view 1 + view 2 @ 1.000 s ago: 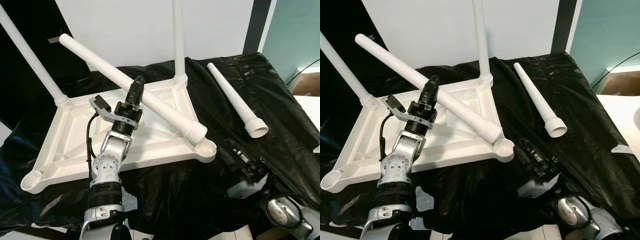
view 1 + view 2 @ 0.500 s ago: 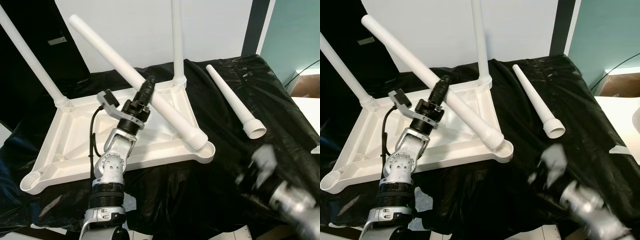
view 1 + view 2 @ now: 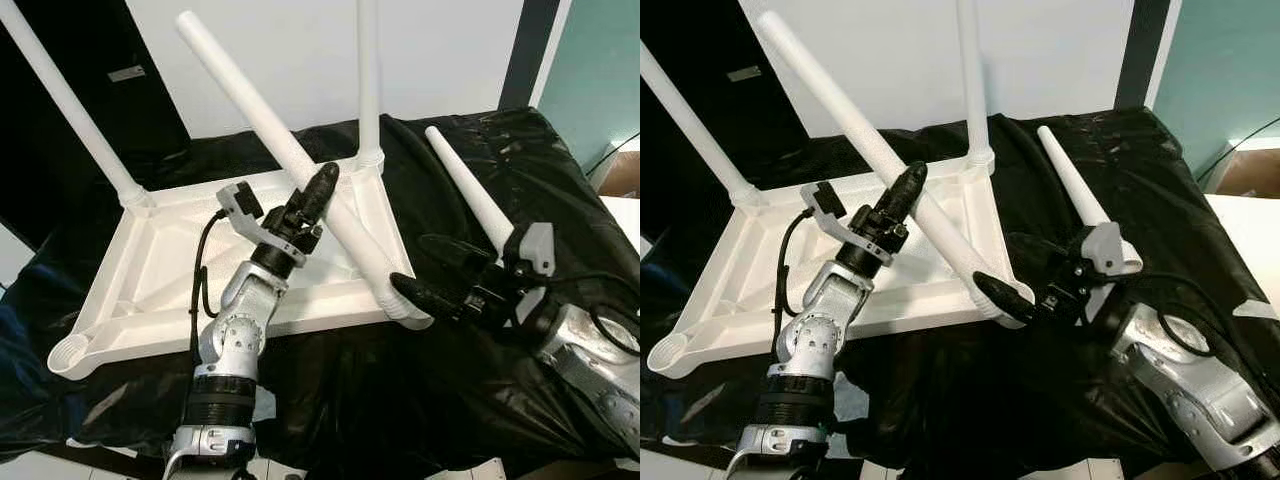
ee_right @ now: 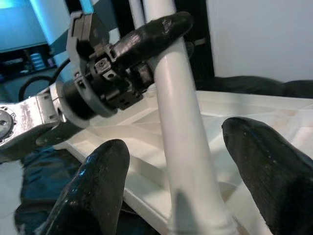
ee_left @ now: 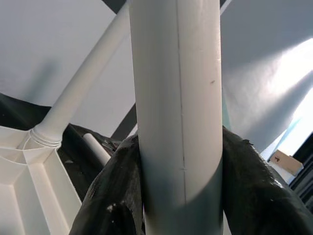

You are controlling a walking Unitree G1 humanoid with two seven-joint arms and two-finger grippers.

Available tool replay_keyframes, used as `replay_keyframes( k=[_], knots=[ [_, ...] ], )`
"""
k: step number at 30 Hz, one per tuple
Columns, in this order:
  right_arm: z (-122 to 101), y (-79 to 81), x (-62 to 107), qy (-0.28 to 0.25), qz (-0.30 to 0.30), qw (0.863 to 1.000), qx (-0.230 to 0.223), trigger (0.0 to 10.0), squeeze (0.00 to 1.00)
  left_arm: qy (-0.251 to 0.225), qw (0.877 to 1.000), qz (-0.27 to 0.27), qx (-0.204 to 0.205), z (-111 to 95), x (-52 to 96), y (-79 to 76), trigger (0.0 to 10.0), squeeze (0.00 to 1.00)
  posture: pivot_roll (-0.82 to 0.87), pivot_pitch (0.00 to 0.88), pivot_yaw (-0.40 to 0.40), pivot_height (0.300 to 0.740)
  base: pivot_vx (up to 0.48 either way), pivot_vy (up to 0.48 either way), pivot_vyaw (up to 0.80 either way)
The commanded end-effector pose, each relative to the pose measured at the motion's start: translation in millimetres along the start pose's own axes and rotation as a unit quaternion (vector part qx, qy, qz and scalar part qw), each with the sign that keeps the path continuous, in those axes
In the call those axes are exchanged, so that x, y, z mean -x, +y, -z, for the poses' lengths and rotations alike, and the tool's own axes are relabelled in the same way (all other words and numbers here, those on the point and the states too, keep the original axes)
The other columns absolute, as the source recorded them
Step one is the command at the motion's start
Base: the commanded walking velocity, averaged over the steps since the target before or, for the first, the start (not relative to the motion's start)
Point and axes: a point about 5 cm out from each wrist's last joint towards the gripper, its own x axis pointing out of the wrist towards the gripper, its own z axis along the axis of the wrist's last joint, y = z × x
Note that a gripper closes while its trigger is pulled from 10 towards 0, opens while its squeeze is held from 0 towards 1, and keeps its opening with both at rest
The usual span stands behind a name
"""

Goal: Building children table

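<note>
Left arm reaches up from the near edge, forearm angled over the upturned white tabletop (image 3: 150, 270), and the left end effector (image 3: 318, 190) is clamped around the slanted table leg (image 3: 260, 110) at mid-length. That leg leans back toward the far left, its ribbed foot down at the tabletop's near right corner socket (image 3: 400, 300). Right arm comes in low from the right edge, the right end effector (image 3: 425, 270) spread wide, one finger either side of the leg's base, not gripping. Two legs (image 3: 368, 70) already stand upright in the far corners. A fourth loose leg (image 3: 465, 195) lies on the black-covered desk (image 3: 330, 400) toward the right.
</note>
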Motion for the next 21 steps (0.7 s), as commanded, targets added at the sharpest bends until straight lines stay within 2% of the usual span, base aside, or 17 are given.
replay_keyframes(
  k=[1, 4, 6, 9, 11, 14, 16, 17, 20, 21],
  knots=[
    [-1, 0.6, -4.6, 0.005, -0.015, 1.000, -0.001, 10.0, 0.00, 0.011, 0.991, 0.131, -0.018, 0, 2.9, -14.7, 0.0, 0.00, -0.09, 0.000, 0.122, 0.740, 0.000, 0.000, 0.00],
    [1, -3.6, -12.7, 0.008, -0.022, 1.000, -0.002, 10.0, 0.00, 0.023, 0.988, 0.151, -0.023, 3, 3.0, -19.5, 0.0, 0.00, -0.09, 0.000, 0.120, 0.740, 0.000, 0.000, 0.00],
    [5, -10.3, -27.1, 0.010, -0.032, 0.999, 0.004, 10.0, 0.00, 0.033, 0.984, 0.172, -0.025, 3, 2.7, -24.9, 0.0, 0.00, -0.08, 0.000, 0.113, 0.740, 0.000, 0.000, 0.00],
    [6, -12.3, -32.1, 0.011, -0.036, 0.999, 0.005, 10.0, 0.00, 0.036, 0.983, 0.178, -0.026, 4, 2.6, -26.6, 0.0, 0.00, -0.08, 0.000, 0.111, 0.740, 0.000, 0.000, 0.00],
    [9, -15.9, -43.8, 0.014, -0.046, 0.999, 0.013, 10.0, 0.00, 0.040, 0.981, 0.186, -0.030, 4, 3.3, -29.9, 0.0, 0.00, -0.06, 0.000, 0.106, 0.740, 0.000, 0.000, 0.00],
    [10, -17.4, -49.5, 0.016, -0.052, 0.998, 0.017, 10.0, 0.00, 0.042, 0.981, 0.189, -0.031, 4, 4.0, -31.2, 0.0, 0.00, -0.05, 0.000, 0.103, 0.740, 0.000, 0.000, 0.00],
    [11, -19.1, -60.2, 0.016, -0.066, 0.997, 0.020, 10.0, 0.00, 0.045, 0.980, 0.191, -0.033, 6, 6.2, -33.6, 0.0, 0.00, -0.04, 0.000, 0.098, 0.740, 0.000, 0.000, 0.00],
    [11, -19.5, -62.7, 0.016, -0.070, 0.997, 0.019, 4.7, 0.00, 0.045, 0.980, 0.192, -0.034, 6, 6.8, -34.2, 0.0, 0.00, -0.04, 0.000, 0.098, 0.740, 0.000, 0.000, 0.00],
    [12, -19.4, -65.1, 0.017, -0.078, 0.997, 0.017, 4.7, 0.00, 0.046, 0.980, 0.192, -0.035, 6, 7.4, -35.4, 0.0, 0.00, -0.04, 0.000, 0.096, 0.740, 0.000, 0.000, 0.00],
    [12, -18.6, -65.6, 0.014, -0.083, 0.996, 0.011, 0.0, 0.00, 0.046, 0.979, 0.193, -0.036, 6, 7.8, -36.1, 0.0, 0.00, -0.04, 0.000, 0.096, 0.740, 0.000, 0.000, 0.00]
  ],
)
